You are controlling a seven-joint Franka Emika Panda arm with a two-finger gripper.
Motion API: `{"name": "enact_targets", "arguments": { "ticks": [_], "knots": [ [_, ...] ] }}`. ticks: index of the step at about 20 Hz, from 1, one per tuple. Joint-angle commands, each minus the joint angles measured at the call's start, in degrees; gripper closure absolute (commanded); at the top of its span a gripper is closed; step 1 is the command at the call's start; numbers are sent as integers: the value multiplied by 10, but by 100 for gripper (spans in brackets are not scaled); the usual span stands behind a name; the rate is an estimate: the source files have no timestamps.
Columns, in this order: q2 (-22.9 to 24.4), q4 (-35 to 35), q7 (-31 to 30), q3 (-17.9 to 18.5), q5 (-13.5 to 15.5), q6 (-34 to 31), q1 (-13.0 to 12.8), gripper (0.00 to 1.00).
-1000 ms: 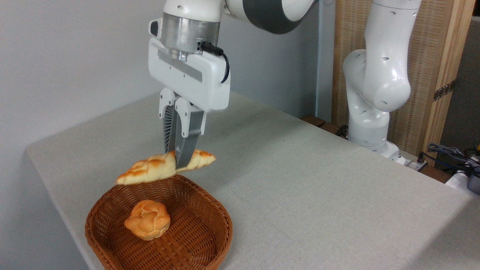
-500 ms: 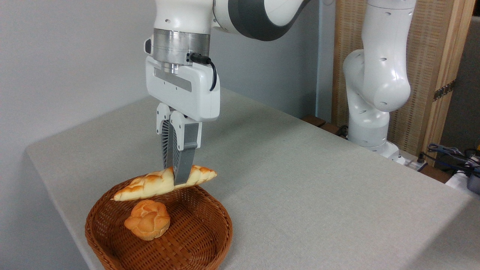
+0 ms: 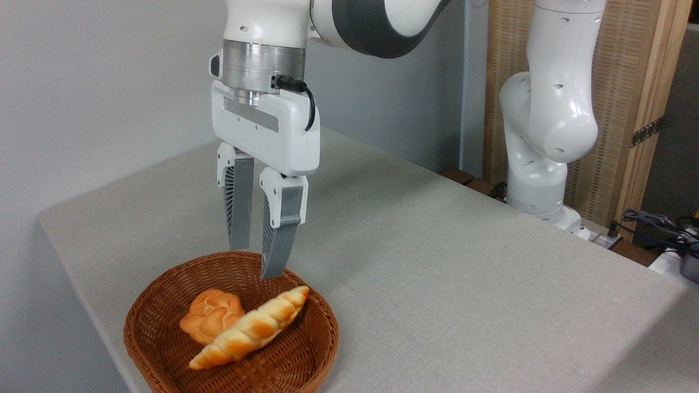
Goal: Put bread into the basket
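The long braided bread [image 3: 251, 327] lies inside the brown wicker basket [image 3: 314, 349], slanting from the far right rim down to the near left, its side leaning against the small round bun [image 3: 210, 322]. My gripper [image 3: 254, 263] hangs open just above the basket's far rim, nothing between its fingers [image 3: 278, 245]. A small gap separates the fingertips from the loaf.
The basket sits near the front left corner of the grey table [image 3: 437, 262], close to its left edge. The arm's white base [image 3: 538, 164] stands at the table's far right. Cables and a wooden panel [image 3: 628, 82] are behind it.
The gripper has opened and let go of the bread, which dropped into the basket and turned to lie against the bun. The gripper itself stayed almost where it was.
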State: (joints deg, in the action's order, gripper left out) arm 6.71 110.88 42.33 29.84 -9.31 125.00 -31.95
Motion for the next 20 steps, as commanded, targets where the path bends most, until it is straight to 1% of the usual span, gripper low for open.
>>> {"name": "enact_targets", "arguments": {
  "ticks": [1,2,3,5,6,7,8,9,10,12,13,14,15,16,18,20],
  "knots": [
    [0,-21,-22,6,16,-6,-5,0],
    [-2,-38,-36,6,44,-28,-4,0],
    [-4,-64,-44,7,66,-76,-4,0],
    [-6,-113,-45,10,79,-192,-4,0],
    [-7,-128,-46,10,89,-238,0,0],
    [-6,-135,-46,-1,109,-263,26,0],
    [-6,-136,-46,-29,136,-275,57,0],
    [-2,-137,-46,-62,162,-278,95,0],
    [0,-136,-47,-92,174,-282,133,0],
    [0,-136,-55,-167,173,-309,199,0],
    [0,-136,-56,-195,170,-319,223,0],
    [0,-136,-56,-216,166,-330,238,0],
    [-1,-136,-54,-230,156,-334,244,0],
    [-3,-136,-54,-235,145,-335,245,0],
    [-12,-137,-55,-247,141,-335,245,0],
    [-19,-138,-53,-249,141,-335,244,0]
  ]
}}
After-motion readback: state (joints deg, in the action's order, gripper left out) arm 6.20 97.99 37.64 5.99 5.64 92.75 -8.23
